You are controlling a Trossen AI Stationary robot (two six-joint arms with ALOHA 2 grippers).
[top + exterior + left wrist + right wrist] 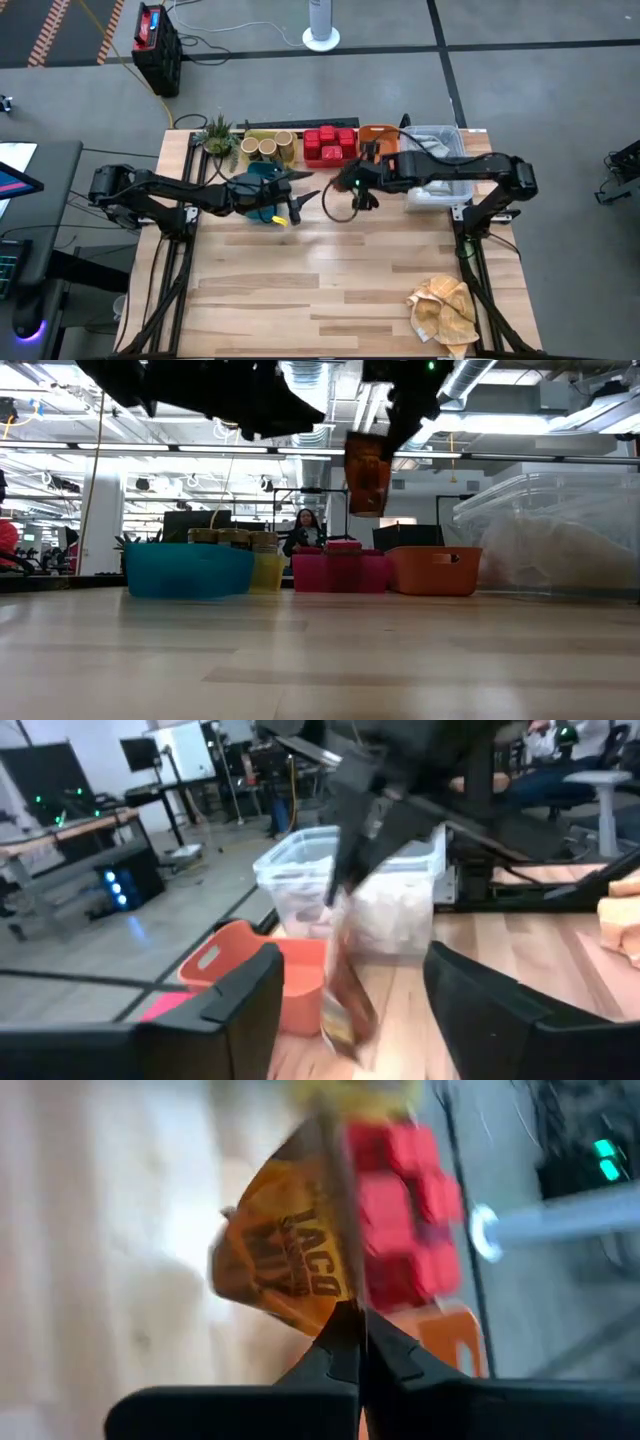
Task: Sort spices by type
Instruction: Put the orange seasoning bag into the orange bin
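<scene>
Packet pinched in right end effector.

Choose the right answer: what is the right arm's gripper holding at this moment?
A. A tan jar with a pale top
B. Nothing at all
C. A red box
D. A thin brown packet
D: the right gripper has its fingers pinched shut on the edge of the thin brown packet, which hangs in the air above the table in the low view, clear of the trays.
</scene>
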